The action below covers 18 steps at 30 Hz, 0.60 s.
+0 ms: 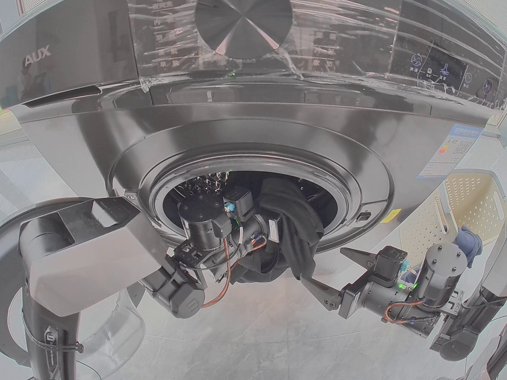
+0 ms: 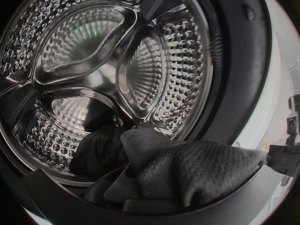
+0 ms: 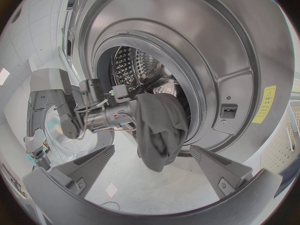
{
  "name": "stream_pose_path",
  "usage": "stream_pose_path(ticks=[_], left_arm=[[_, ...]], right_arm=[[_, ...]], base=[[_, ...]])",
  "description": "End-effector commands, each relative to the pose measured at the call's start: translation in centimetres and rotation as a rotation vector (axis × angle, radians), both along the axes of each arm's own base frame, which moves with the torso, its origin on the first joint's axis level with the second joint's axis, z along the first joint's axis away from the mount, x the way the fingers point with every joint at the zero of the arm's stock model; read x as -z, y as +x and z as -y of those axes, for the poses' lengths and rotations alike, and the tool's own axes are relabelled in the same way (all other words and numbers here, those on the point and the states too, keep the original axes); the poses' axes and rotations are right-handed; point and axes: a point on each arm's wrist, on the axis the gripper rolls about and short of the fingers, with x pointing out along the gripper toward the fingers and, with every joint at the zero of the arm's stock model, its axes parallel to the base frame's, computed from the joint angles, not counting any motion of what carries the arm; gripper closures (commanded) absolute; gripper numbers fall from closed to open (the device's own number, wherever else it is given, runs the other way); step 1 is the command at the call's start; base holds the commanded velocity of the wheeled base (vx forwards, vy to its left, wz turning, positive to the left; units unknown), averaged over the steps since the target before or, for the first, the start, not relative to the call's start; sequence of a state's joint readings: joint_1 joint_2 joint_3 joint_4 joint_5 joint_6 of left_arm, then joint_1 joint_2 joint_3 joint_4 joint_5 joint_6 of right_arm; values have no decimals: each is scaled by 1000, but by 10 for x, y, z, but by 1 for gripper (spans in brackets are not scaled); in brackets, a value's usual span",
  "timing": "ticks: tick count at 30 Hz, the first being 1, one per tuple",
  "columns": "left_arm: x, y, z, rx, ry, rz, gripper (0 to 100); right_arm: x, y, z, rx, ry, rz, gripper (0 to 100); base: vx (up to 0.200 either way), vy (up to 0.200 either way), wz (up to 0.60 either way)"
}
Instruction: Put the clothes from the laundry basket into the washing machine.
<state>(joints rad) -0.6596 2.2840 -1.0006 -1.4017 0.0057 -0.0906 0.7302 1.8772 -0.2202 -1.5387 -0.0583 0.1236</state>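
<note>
Loading is proceeding: dark garment (image 1: pixel 296 222) is hanging half inside the washing machine (image 1: pixel 79 133), over its door rim (image 1: pixel 248 159). Left claw (image 1: pixel 273 228) is buried in cloth, gripping it; right claw (image 1: pixel 325 266) is gaping, empty. Probably needing an inward push next.

matte grey arm shells (image 1: pixel 90 254), black cylindrical wrist motors (image 1: pixel 203 220), orange cables (image 1: pixel 227 278), wedge-shaped dark fingers (image 3: pixel 220 169) with ribbed tips, small screws
</note>
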Motion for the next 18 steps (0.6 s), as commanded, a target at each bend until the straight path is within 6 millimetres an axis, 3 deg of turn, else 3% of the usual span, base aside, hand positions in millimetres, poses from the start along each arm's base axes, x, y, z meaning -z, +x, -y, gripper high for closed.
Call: stream_pose_path(ticks=[1,8,13,18], left_arm=[[10,34,-6,-71,17,-24,100],[3,58,-2,-100,-6,1,100],[-20,82,4,-190,-66,53,100],[-30,88,7,-225,-100,84,100]], right_arm=[[1,0,0,-1,-2,-4,0],[0,-1,0,-5,0,1,0],[1,-1,0,-5,-3,-3,0],[-1,0,1,1,3,4,0]], base=[[0,0,0],[0,0,0],[0,0,0],[0,0,0]])
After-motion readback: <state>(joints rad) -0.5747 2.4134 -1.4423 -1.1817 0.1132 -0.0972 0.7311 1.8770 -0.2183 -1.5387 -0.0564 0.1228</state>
